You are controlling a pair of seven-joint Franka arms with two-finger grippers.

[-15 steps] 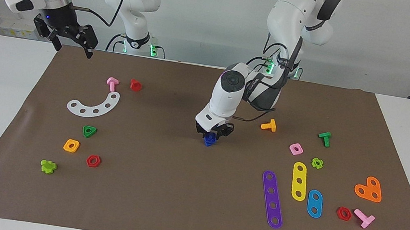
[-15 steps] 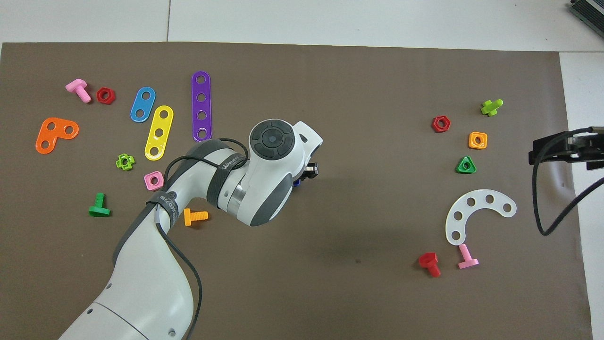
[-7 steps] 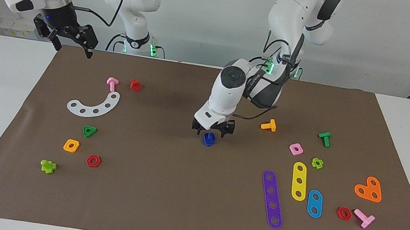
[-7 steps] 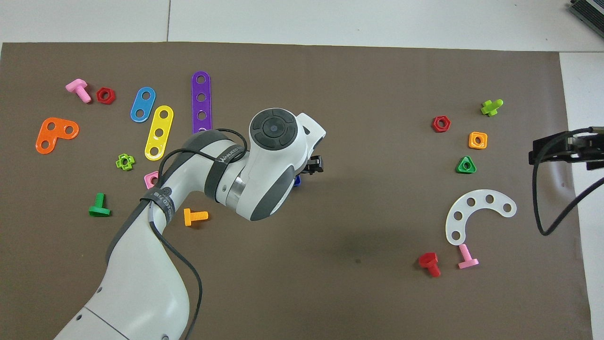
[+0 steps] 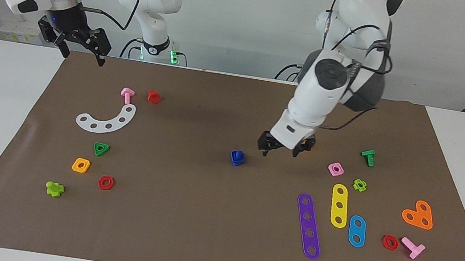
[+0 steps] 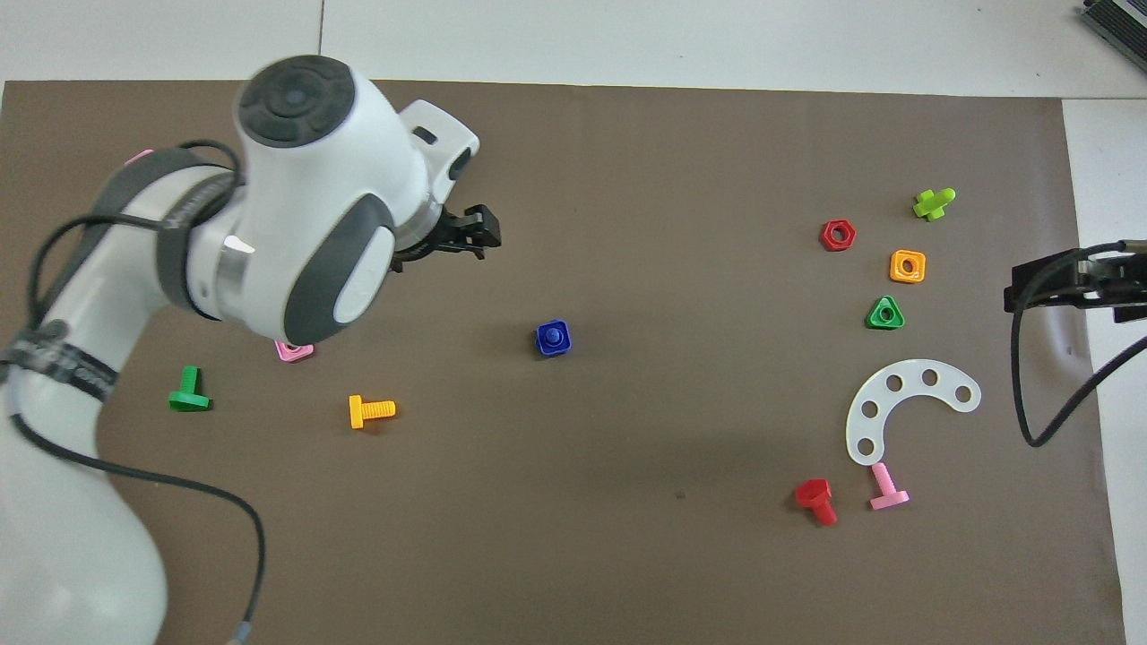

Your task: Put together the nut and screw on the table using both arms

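The blue nut [image 5: 237, 159] [image 6: 544, 345] lies in the middle of the brown mat on the table [image 5: 213, 249], nothing touching it. The blue screw [image 6: 555, 336] stands in its hole, and only its shaft end shows. My left gripper [image 5: 280, 151] [image 6: 475, 235] hangs open and holds nothing. It is above the mat, beside the blue pair toward the left arm's end. My right gripper [image 5: 83, 56] [image 6: 1071, 285] waits open and raised over the mat's edge at the right arm's end.
Toward the left arm's end lie an orange screw [image 6: 370, 410], a pink nut [image 5: 335, 169], a green screw [image 5: 368, 157] and purple [image 5: 308, 226], yellow [image 5: 339, 205] and blue strips [image 5: 357, 231]. Toward the right arm's end lie a white curved plate [image 5: 106, 119], a red screw [image 5: 154, 96] and a green triangular nut [image 5: 101, 149].
My left gripper opened and let go of the blue nut and screw. It then rose and moved away toward the left arm's end. The right arm stayed still.
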